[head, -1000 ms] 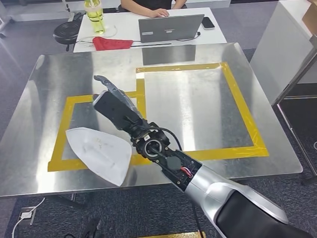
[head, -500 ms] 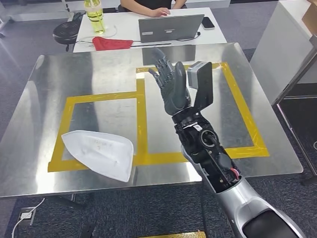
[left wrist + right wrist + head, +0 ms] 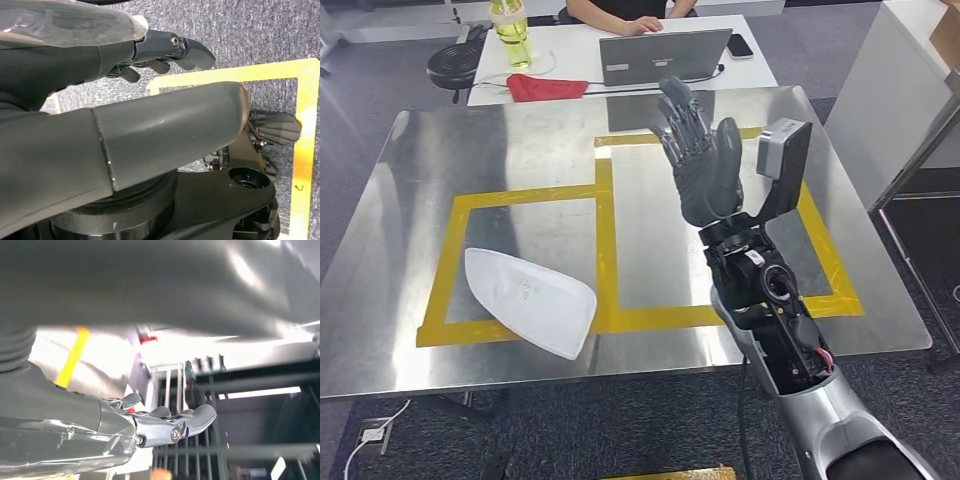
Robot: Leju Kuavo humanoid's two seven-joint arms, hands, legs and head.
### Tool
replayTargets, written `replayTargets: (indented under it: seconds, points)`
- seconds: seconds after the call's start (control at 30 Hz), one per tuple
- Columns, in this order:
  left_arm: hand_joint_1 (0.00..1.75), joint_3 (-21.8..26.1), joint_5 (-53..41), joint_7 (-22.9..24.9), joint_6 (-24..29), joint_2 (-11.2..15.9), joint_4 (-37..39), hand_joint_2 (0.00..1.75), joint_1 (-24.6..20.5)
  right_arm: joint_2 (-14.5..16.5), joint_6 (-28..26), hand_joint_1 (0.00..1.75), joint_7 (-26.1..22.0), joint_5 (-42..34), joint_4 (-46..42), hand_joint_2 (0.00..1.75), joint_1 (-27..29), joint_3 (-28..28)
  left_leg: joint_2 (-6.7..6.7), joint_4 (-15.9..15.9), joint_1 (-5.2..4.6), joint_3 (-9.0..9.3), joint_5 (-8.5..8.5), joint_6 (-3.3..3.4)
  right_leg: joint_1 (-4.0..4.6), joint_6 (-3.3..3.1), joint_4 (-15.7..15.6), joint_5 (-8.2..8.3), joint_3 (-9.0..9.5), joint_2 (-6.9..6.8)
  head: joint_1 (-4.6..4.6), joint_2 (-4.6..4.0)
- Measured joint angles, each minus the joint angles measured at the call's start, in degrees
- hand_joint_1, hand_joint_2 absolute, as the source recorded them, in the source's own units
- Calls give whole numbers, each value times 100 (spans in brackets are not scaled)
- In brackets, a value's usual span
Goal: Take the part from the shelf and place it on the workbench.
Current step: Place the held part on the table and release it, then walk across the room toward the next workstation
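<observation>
**Part down on bench, right hand raised empty**

White part lies flat on the steel workbench, about 8 o'clock in the head view. It sits in the near right corner of the left yellow-tape box; its broad end overlaps the near tape line and reaches toward the centre tape strip. Nothing touching it.

Right hand is up over the right yellow-tape box, about 1 o'clock in the frame, well apart from the part. Part is at roughly 8 o'clock from the hand. Palm faces the camera, fingers spread and pointing up and away, thumb out to the side. Holds nothing. Wrist camera box sticks out just beside the thumb. Silver forearm comes in from 5 o'clock.

Right wrist view: fingers extended, nothing between them; bright bench surface and a yellow tape strip behind.

Left hand in the left wrist view: thumb straight, darker fingers extended with a slight curl, nothing held. Grey carpet and yellow floor tape behind it.

Beyond the bench at 12 o'clock: white desk with an open laptop, red cloth, yellow-green bottle, phone. A person's hand rests at the laptop.
</observation>
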Motion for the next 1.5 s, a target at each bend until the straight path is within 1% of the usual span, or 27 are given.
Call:
replayTargets:
  seconds: [0.07,0.2,0.33,0.43,0.6,0.7,0.8,0.97,1.03,1.1,1.13,1.17,1.2,1.23,1.27,1.3,1.33,1.37,1.4,1.43,1.47,1.5]
  points:
    - [0,9,27,3,2,4,0,0,0,-59,131,0,-5,-36,-90,175,178,-3,-1,0,0,1,-1,2,0,3,-1,-3,2,-3,0,0]
    - [0,17,61,44,6,24,1,0,3,-257,163,0,-25,38,-402,0,612,-33,-2,0,-2,0,-6,8,-2,8,-1,-6,6,-4,2,0]
    - [0,18,70,61,11,29,0,0,2,-399,-15,0,61,355,-667,0,902,-52,-2,0,-5,0,-8,10,-5,8,-2,-6,7,-2,2,0]
    - [0,20,82,61,31,28,0,0,0,-439,-77,0,54,593,-773,0,1005,-44,-1,0,-6,0,-8,11,-6,9,-2,-6,7,-2,2,0]
    - [0,20,105,78,40,27,0,0,-1,-446,-43,0,20,722,-862,0,1061,-39,-1,0,-6,1,-8,11,-6,9,-2,-6,8,-2,2,0]
    - [0,20,112,117,45,27,0,0,-1,-452,109,0,18,690,-888,0,1071,-39,-2,8,-19,0,-16,21,-14,18,-5,-8,11,-2,1,0]
    - [0,20,113,124,57,27,0,0,-1,-459,295,0,3,595,-905,0,1086,-40,-2,20,-35,2,-28,40,-21,37,-5,-19,20,-3,-3,0]
    - [0,20,111,125,67,27,0,0,-1,-479,349,0,-32,566,-911,0,1099,-42,-2,51,-54,2,-63,89,-35,76,-4,-44,38,-4,-4,0]
    - [0,20,105,135,65,27,0,0,-1,-485,347,0,-34,567,-925,0,1102,-44,-1,59,-63,8,-75,117,-47,106,-13,-47,52,-3,-4,0]
    - [0,20,98,156,59,18,0,0,-2,-492,342,0,-38,576,-948,0,1109,-49,15,1,-34,53,-56,150,-42,153,22,-98,67,-3,-4,0]
    - [0,20,96,167,56,13,0,0,-2,-499,340,0,-41,581,-957,0,1112,-51,27,-35,-15,82,-40,162,-39,177,128,-188,43,-6,1,0]
    - [0,20,96,180,52,7,0,0,-4,-509,340,0,-43,586,-964,0,1115,-55,40,-70,3,108,-29,170,-39,199,358,-350,-35,-11,14,0]
    - [0,20,95,192,50,5,0,0,-6,-521,340,0,-45,588,-967,0,1122,-57,51,-79,6,120,-25,174,-54,221,713,-561,-177,-19,28,0]
    - [0,20,94,205,48,5,0,0,-8,-534,340,0,-45,587,-967,0,1134,-62,58,-81,7,123,-25,177,-72,241,1132,-772,-354,-22,41,0]
    - [0,20,93,214,45,5,0,0,-9,-549,339,0,-45,587,-966,0,1151,-67,64,-78,8,123,-26,178,-91,262,1513,-931,-517,-25,50,0]
    - [0,20,92,220,43,4,0,0,-9,-564,339,0,-45,587,-966,0,1169,-70,70,-74,9,121,-27,178,-110,282,1735,-985,-609,-28,53,0]
    - [0,20,91,222,40,2,0,0,-9,-577,339,0,-45,587,-966,0,1182,-74,74,-68,13,120,-28,174,-128,299,1731,-918,-594,-33,55,0]
    - [0,20,90,223,39,-3,0,0,-9,-587,339,0,-45,588,-966,0,1189,-76,76,-58,20,120,-29,168,-145,312,1493,-747,-463,-40,56,0]
    - [0,20,90,223,38,-7,0,0,-10,-593,338,0,-45,588,-966,0,1190,-77,76,-43,28,119,-31,151,-163,325,1066,-523,-236,-54,59,0]
    - [0,20,90,223,37,-8,0,0,-10,-596,338,0,-45,588,-966,0,1187,-78,75,-25,30,115,-32,126,-168,331,614,-357,5,-68,63,0]
    - [0,20,89,223,36,-9,0,0,-11,-597,338,0,-46,588,-968,0,1186,-79,72,-13,32,113,-30,94,-162,314,269,-225,184,-69,64,0]
    - [0,19,87,222,36,-6,0,0,-12,-599,338,0,-46,588,-973,0,1181,-80,69,-2,29,107,-24,57,-156,284,50,-176,286,-67,66,0]
